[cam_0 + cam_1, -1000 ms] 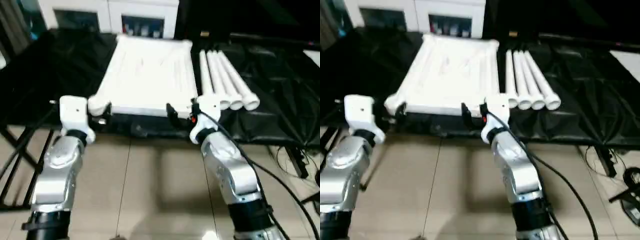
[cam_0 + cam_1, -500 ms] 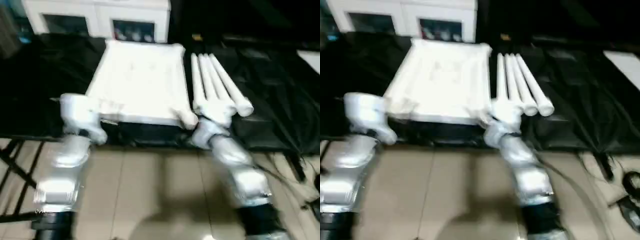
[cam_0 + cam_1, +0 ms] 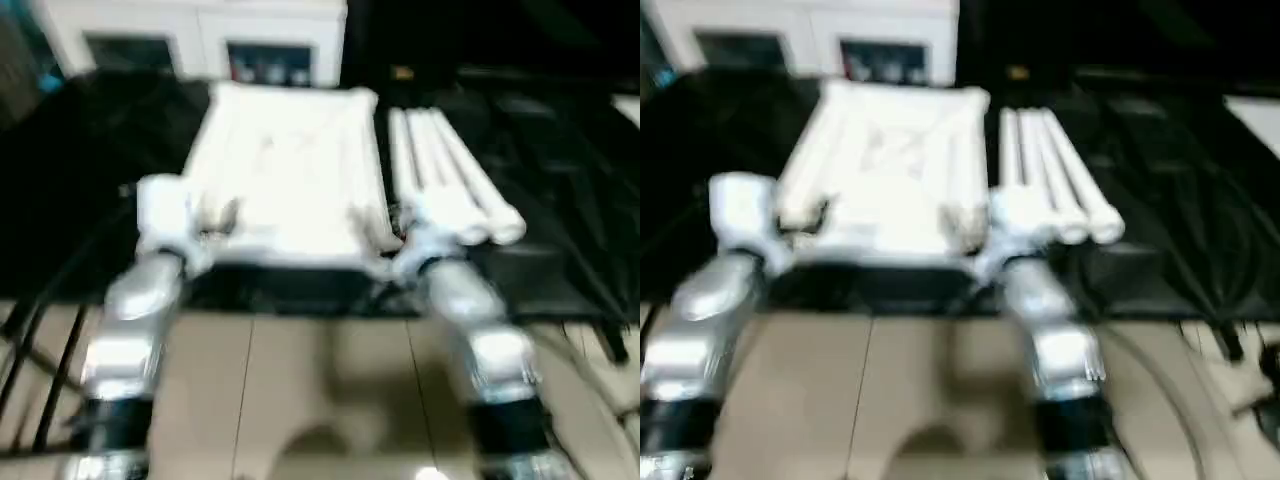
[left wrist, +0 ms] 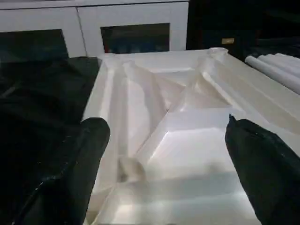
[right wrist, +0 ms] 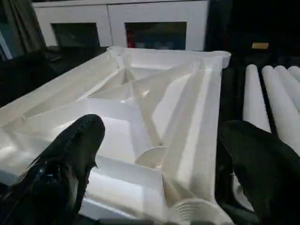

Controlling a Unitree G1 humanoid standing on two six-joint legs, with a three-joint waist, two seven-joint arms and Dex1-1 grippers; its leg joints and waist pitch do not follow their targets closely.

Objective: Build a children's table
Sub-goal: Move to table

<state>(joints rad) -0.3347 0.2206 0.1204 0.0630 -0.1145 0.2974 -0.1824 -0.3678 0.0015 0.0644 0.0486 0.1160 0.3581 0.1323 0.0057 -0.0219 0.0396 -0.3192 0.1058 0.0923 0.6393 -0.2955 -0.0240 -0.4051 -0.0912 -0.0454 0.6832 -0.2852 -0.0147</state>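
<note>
The children's table top (image 3: 285, 165) lies ribbed side up on the black-sheeted work table (image 3: 560, 150). Several white tubular legs (image 3: 445, 175) lie side by side just right of it. My left gripper (image 4: 164, 129) is open, its black fingers (image 4: 91, 140) spread over the top's near left corner (image 3: 215, 215). Over the near right corner my right gripper (image 5: 161, 129) is also open, beside a threaded corner socket (image 5: 194, 211). Neither gripper holds anything. The legs (image 5: 276, 89) run along the right gripper's outer side.
A white glass-door cabinet (image 3: 200, 40) stands behind the work table. Tiled floor (image 3: 300, 390) lies between me and the table's near edge. Black frame bars (image 3: 40, 350) slant down at the left.
Both arms have reached forward from the work table's near edge to over the top's near corners. The camera has shifted a little. The grippers have stayed open.
</note>
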